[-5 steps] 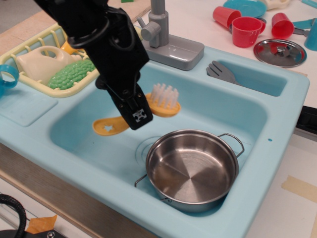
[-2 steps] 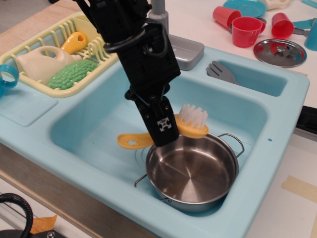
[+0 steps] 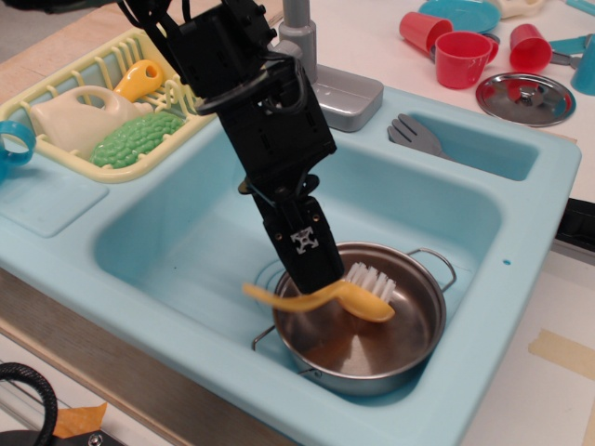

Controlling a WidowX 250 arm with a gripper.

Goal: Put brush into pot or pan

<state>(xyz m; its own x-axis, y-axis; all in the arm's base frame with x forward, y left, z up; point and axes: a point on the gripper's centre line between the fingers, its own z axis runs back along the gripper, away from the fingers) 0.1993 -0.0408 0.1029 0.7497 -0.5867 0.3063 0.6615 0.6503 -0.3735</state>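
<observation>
The yellow-orange brush (image 3: 358, 299) with white bristles hangs over the shiny steel pan (image 3: 409, 336), which stands in the front right of the light blue sink (image 3: 186, 232). The brush head sits low inside the pan's rim and its handle sticks out to the left over the rim. My black gripper (image 3: 316, 279) reaches down from the upper left and is shut on the brush's middle. Its fingertips are hidden behind the brush, and the star cutout does not show.
A grey fork (image 3: 416, 135) lies in the small side basin at the back right. A flat steel lid (image 3: 525, 98) and red cups (image 3: 462, 58) stand on the counter behind. A yellow drying rack (image 3: 56, 93) with a green vegetable (image 3: 132, 139) is at the left. The grey faucet (image 3: 307, 56) rises behind my arm.
My gripper has carried the brush right and forward from the sink's middle, then lowered it, so the brush head now sits inside the pan.
</observation>
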